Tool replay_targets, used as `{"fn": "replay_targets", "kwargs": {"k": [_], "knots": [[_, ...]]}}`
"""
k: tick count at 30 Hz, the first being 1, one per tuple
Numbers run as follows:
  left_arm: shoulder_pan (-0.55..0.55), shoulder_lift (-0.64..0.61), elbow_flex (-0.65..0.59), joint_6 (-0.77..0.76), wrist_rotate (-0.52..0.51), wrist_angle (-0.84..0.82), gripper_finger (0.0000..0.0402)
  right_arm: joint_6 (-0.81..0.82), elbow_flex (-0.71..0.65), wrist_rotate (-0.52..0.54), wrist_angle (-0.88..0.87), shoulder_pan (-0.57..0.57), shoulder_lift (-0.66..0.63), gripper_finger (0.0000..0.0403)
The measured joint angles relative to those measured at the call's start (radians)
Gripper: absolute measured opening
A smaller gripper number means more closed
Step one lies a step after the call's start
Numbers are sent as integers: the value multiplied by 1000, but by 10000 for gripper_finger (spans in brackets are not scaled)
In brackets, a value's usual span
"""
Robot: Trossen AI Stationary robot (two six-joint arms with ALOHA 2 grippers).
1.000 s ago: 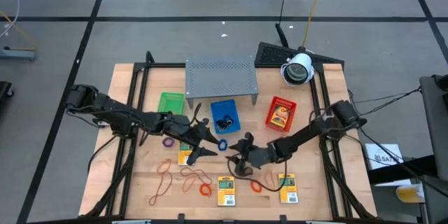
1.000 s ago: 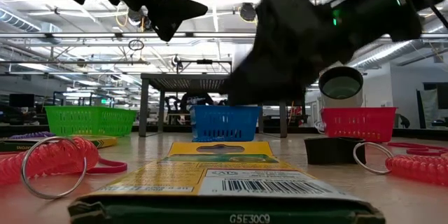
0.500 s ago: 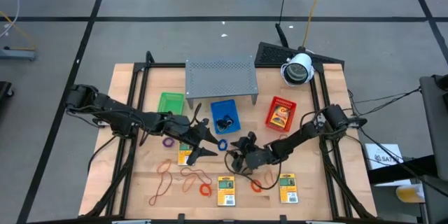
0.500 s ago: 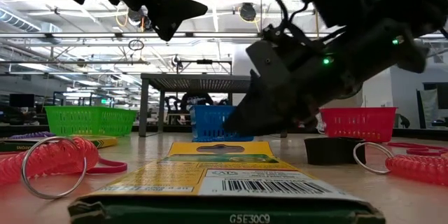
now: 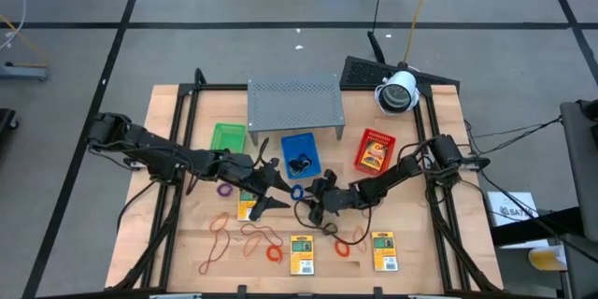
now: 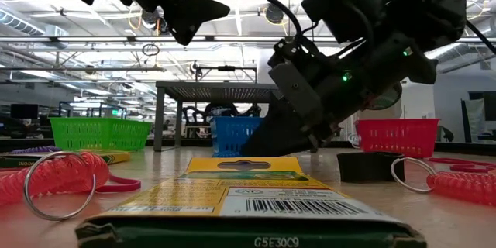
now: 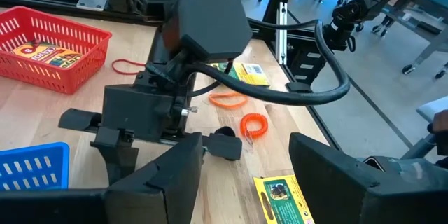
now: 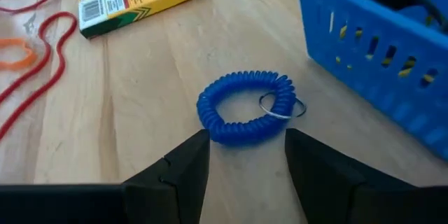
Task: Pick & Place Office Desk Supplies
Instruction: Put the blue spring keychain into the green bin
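I see three small trays standing in a row just in front of the grey perforated shelf (image 5: 293,101). The green tray (image 5: 227,136) on the left looks empty from above. The blue tray (image 5: 301,152) in the middle holds some dark clips (image 5: 299,162). The red tray (image 5: 376,150) on the right holds one yellow packet (image 5: 375,155).

My right gripper (image 5: 320,196) is low over the table, just near of the blue tray, and its fingers (image 8: 180,171) stand apart with nothing between them. In the right wrist view the blue coiled ring (image 8: 246,106) lies on the wood directly ahead of these fingers, just beside the wall of the blue tray. A dark clip (image 7: 224,143) lies on the table close under this gripper.

My left gripper (image 5: 266,187) hangs above the table to the left of the blue ring, with its fingers (image 7: 168,178) spread wide and holding nothing. A yellow packet (image 5: 247,206) lies under it, and a purple ring (image 5: 224,190) lies just to the left.

Other supplies are scattered on the near part of the table: thin orange-red rubber bands (image 5: 245,236) on the left, an orange coiled ring (image 5: 274,253), a yellow packet (image 5: 300,254) in the middle, one more orange ring (image 5: 342,248), and a third packet (image 5: 382,250) on the right.
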Motion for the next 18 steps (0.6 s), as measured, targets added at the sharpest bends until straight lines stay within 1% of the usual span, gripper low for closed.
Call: {"fn": "replay_targets", "kwargs": {"k": [4,10,13,18], "knots": [[0,0,0,0,0,0,225,-32,0,-52,3,-21,-1,176],[1,0,0,19,0,0,225,-38,0,-92,43,-45,0,176],[1,0,0,26,0,0,225,7,1,-115,84,-58,0,175],[1,0,0,38,0,0,225,89,1,-140,75,-76,0,175]]}}
